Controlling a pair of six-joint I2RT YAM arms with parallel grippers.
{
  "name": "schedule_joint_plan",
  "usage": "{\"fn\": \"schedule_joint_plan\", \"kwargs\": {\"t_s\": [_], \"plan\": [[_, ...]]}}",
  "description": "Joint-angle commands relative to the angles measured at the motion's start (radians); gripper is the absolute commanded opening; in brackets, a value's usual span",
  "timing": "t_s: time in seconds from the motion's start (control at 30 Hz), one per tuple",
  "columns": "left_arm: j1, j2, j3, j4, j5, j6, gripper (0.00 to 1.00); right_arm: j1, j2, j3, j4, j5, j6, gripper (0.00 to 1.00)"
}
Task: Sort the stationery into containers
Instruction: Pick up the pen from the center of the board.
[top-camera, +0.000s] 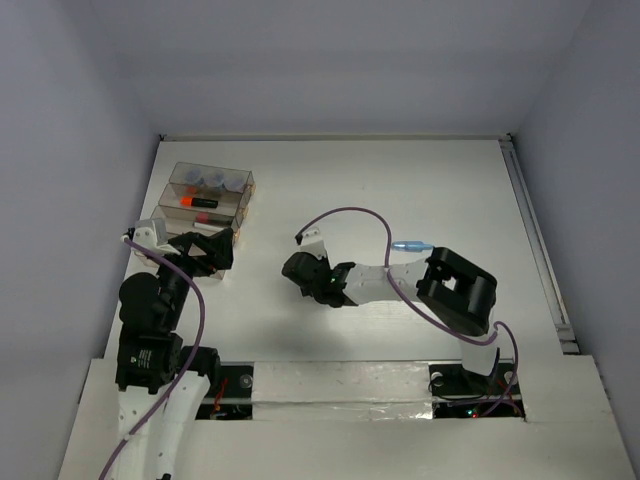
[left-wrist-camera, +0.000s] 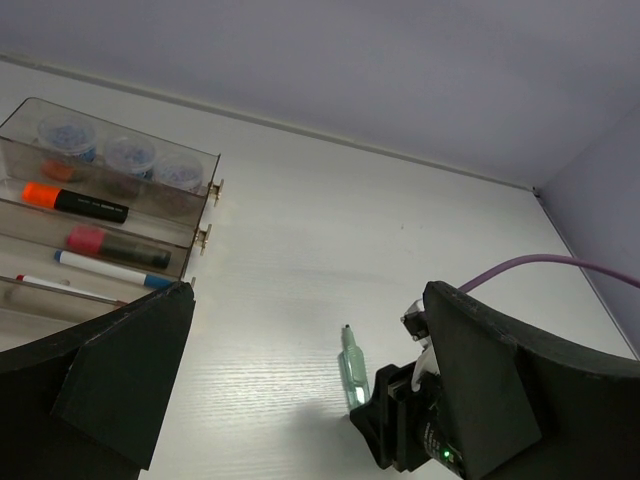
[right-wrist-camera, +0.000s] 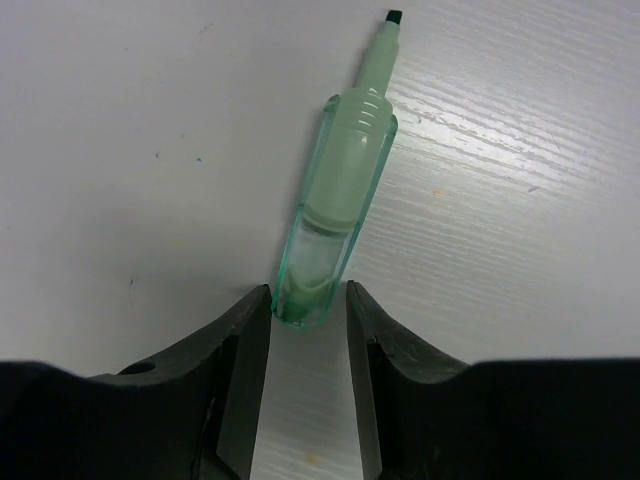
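Note:
A pale green marker (right-wrist-camera: 340, 200) lies uncapped on the white table, tip pointing away from my right gripper (right-wrist-camera: 308, 300). The jaws stand narrowly open on either side of the marker's rear end, with a thin gap on the right. In the left wrist view the same green marker (left-wrist-camera: 354, 372) pokes out of the right gripper (left-wrist-camera: 400, 420). My left gripper (left-wrist-camera: 308, 300) is wide open and holds nothing, beside the containers (top-camera: 240, 200). Their bins hold three grey-blue pots (left-wrist-camera: 130, 155), an orange highlighter (left-wrist-camera: 75, 202), a pink highlighter (left-wrist-camera: 120, 247) and a blue-capped pen (left-wrist-camera: 110, 270).
A light blue marker (top-camera: 412, 245) lies on the table to the right, behind the right arm. A purple cable (top-camera: 350, 215) loops above the right arm. White walls bound the table at the back and on both sides.

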Motion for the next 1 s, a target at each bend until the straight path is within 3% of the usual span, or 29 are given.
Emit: {"fn": "schedule_joint_plan", "kwargs": {"t_s": [0.0,0.27,0.4,0.7,0.8,0.97], "plan": [[0.007,0.011,-0.005,0.052,0.014,-0.003,0.99,-0.013,-0.006,-0.041,-0.002,0.038,0.006,0.45],[0.007,0.012,-0.005,0.052,0.014,-0.003,0.99,-0.022,0.01,-0.054,0.049,0.012,0.016,0.4],[0.007,0.011,-0.005,0.052,0.014,-0.005,0.99,-0.022,0.01,-0.053,0.052,0.009,0.022,0.43],[0.007,0.012,-0.005,0.05,0.012,-0.005,0.99,-0.031,0.007,-0.076,0.063,0.04,0.008,0.27],[0.007,0.018,-0.003,0.046,0.005,-0.006,0.99,-0.031,-0.038,-0.096,0.069,0.047,-0.012,0.21],[0.007,0.051,0.01,0.038,0.004,-0.025,0.99,-0.031,-0.281,-0.191,0.089,-0.057,-0.108,0.16]]}}
